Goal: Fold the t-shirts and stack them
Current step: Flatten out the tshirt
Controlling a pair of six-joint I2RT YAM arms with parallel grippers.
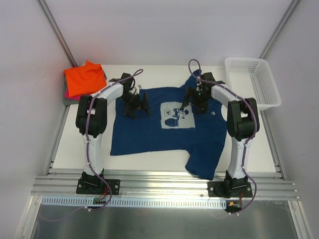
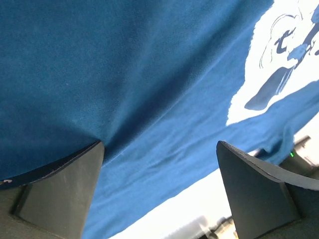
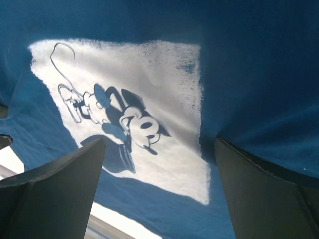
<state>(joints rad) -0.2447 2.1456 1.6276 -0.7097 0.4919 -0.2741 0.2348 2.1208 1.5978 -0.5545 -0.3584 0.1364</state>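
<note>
With the navy t-shirt (image 1: 149,134) spread print-up on the table (image 1: 149,163), your left end effector (image 1: 135,105) and right end effector (image 1: 195,101) gape wide, empty, perhaps brushing cloth, so next you must pinch cloth cleanly to begin the first fold.

Matt navy cloth t-shirt (image 1: 144,135); white plastic lattice basket (image 1: 252,82).

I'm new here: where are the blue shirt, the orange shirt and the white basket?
blue shirt (image 1: 164,142): overhead view, plain cloth below the print.
orange shirt (image 1: 85,78): overhead view, middle of its folded top.
white basket (image 1: 254,79): overhead view, its bare floor.
</note>
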